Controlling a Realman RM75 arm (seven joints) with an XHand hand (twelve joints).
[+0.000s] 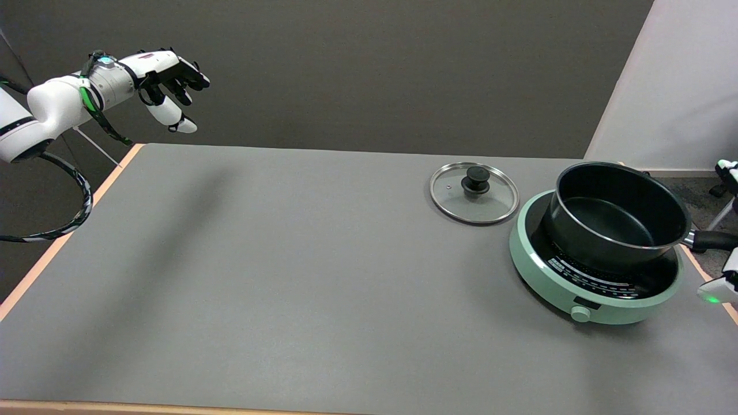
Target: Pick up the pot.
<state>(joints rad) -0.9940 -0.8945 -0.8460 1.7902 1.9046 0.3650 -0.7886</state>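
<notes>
Sitting on green cooker, pot, hand at its handle

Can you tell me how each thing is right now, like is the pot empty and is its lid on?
pot: empty, uncovered, on the cooker, handle pointing right.
lid: off the pot, flat on the table, knob up.
cooker: on the table, carrying the pot; on or off cannot be told.
right hand: at the pot handle by the picture's edge, mostly cut off; grip unclear.
</notes>
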